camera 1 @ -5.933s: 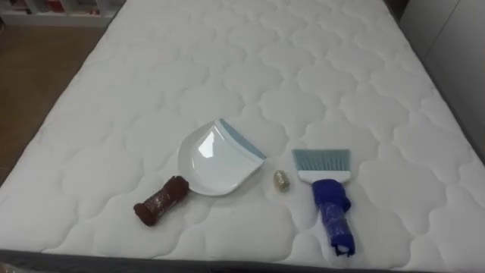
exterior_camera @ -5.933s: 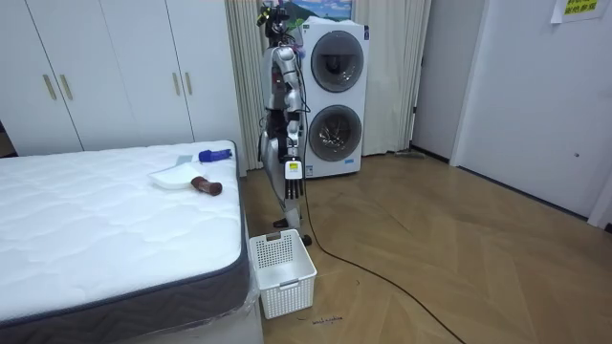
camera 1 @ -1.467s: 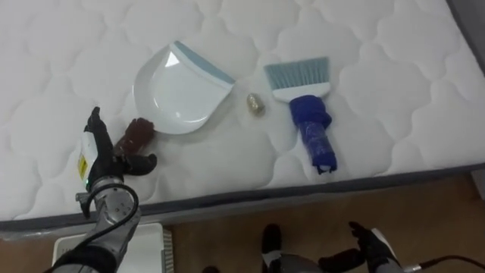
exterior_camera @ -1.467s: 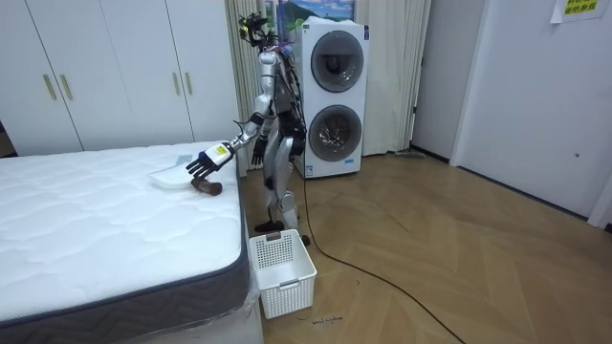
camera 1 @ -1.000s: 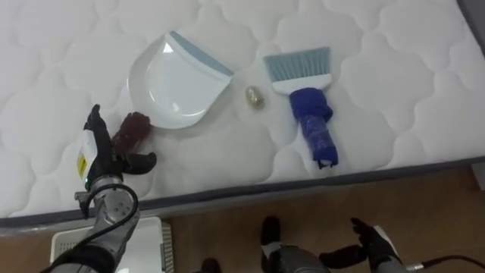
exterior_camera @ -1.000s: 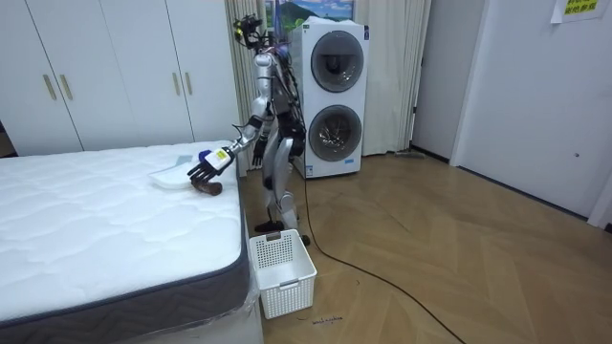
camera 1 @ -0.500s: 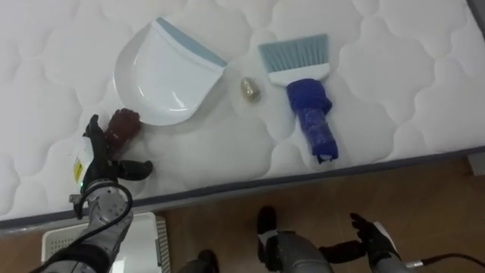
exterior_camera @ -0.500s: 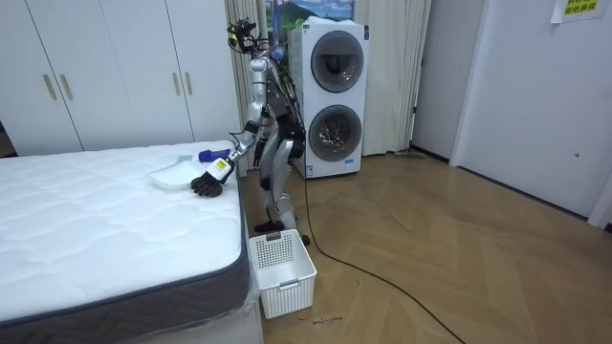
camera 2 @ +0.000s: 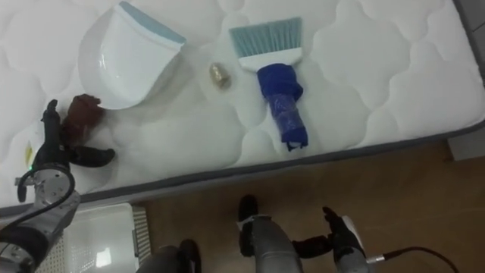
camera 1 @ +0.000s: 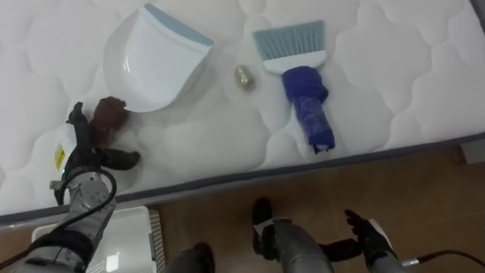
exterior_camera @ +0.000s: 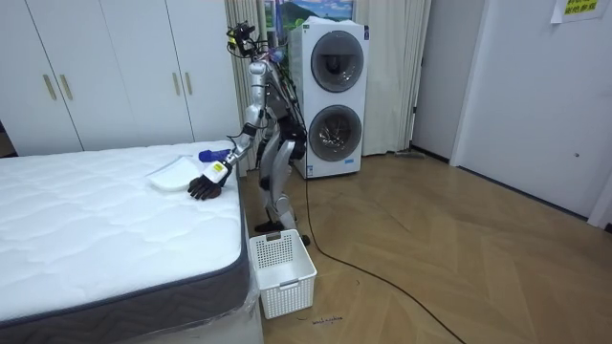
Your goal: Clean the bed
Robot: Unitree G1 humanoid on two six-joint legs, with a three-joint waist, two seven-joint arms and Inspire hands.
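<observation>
Dustpan [camera 1: 155,68] at 11 o'clock on bed [camera 1: 394,76] looks light, stiff; I'd take its brown handle [camera 1: 110,117]. L hand [camera 1: 76,152] splayed beside it, empty; R hand [camera 1: 371,235] slack, 5 o'clock.

Near edge of bed [camera 1: 227,144]: dustpan [camera 1: 155,57], small golden lump [camera 1: 242,76] and brush [camera 1: 303,91] in a row, narrow gaps between. Open mattress from brush to right edge. Basket [camera 1: 144,243] on floor below near edge.

Head eyes down on bed [camera 1: 394,76], room view side-on
</observation>
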